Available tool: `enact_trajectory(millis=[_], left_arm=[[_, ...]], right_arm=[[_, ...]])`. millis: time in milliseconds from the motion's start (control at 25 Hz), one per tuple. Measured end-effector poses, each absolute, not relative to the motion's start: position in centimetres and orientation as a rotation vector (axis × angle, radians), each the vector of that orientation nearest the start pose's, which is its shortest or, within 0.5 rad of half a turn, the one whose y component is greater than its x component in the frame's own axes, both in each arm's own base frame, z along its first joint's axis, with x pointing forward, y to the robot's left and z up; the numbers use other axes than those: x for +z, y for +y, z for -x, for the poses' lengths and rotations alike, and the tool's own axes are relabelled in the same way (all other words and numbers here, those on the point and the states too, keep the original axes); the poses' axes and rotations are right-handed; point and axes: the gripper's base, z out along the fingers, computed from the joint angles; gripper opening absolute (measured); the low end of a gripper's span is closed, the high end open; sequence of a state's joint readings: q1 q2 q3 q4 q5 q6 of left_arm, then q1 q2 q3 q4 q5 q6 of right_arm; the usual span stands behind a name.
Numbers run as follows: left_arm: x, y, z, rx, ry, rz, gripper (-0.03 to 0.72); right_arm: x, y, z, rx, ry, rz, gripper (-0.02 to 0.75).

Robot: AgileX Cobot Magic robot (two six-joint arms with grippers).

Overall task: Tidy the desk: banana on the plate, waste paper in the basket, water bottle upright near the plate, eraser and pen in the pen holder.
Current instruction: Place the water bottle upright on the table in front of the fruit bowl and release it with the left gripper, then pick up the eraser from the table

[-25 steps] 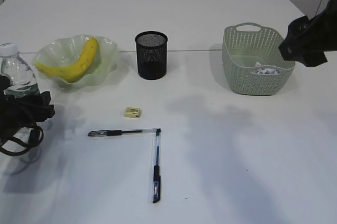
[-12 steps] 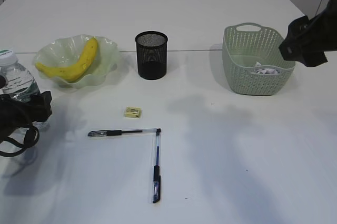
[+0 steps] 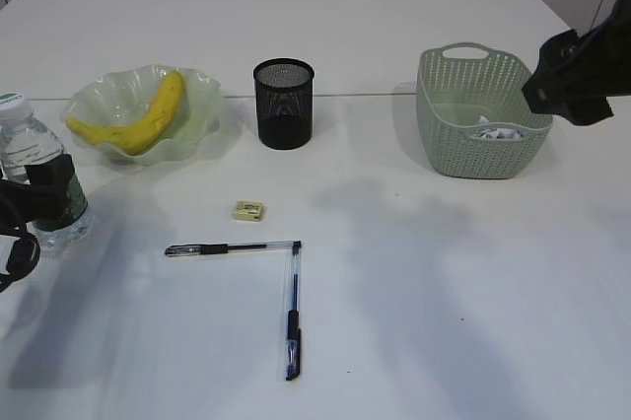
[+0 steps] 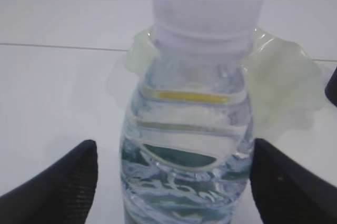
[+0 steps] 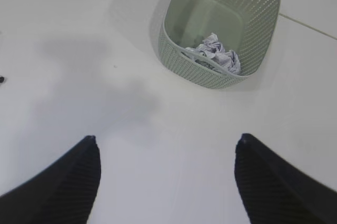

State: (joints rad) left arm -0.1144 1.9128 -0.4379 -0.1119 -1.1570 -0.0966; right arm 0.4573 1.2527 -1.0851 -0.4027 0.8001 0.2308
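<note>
The black mesh pen holder [image 3: 284, 103] stands upright on the white table [image 3: 444, 272] and serves as the reference. To its left sits the pale green wavy-edged plate [image 3: 143, 109] with the banana [image 3: 138, 119] lying in it. To the right of the pen holder, well apart, is the green basket [image 3: 478, 114], and the crumpled waste paper [image 5: 213, 56] lies inside it, against the near wall. In front of the pen holder, a little to the left, the small yellow eraser [image 3: 248, 210] lies flat on the table. Further forward lie two pens: one pen [image 3: 232, 248] lies crosswise, and a second pen [image 3: 293, 312] runs toward the camera from the first one's right end, so that they form a corner. Nothing stands between these items and the pen holder.

The water bottle [image 3: 39, 178] stands upright far to the left of the pen holder, just in front of the plate's left edge. The left gripper [image 4: 174, 182] is spread open, with one finger on each side of the bottle's lower body and a gap between each finger and the plastic; it does not clamp the bottle. The right gripper [image 5: 166, 176] hangs open and empty above bare table, on the near side of the basket.
</note>
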Motion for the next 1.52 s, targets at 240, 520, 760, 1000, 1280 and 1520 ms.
enact_trajectory(millis=[240, 520, 760, 1000, 1280, 1520], left_arm=[[13.5, -2.1, -26.8, -0.098, 1.751, 0.099, 0.643], [17.6, -1.8, -24.2, -0.116, 1.619, 0.102, 0.627], [21.7, -1.7, -22.0, -0.147, 1.571, 0.107, 0.603], [24.2, -1.9, -18.6, -0.172, 1.663, 0.051, 0.594], [25.8, -1.7, -14.8, -0.177, 1.871, 0.028, 0.592], [28.3, -1.8, -13.5, -0.197, 2.088, 0.032, 0.591]], right_arm=[[34.0, 9.1, -24.3, -0.153, 2.323, 0.477, 0.589], [34.0, 9.2, -24.4, -0.149, 2.315, 0.478, 0.589], [34.2, 9.3, -24.5, -0.137, 2.296, 0.480, 0.589], [34.3, 9.4, -24.5, -0.128, 2.280, 0.481, 0.589], [34.5, 9.6, -24.7, -0.101, 2.243, 0.482, 0.589], [34.5, 10.0, -24.7, -0.041, 2.239, 0.486, 0.589]])
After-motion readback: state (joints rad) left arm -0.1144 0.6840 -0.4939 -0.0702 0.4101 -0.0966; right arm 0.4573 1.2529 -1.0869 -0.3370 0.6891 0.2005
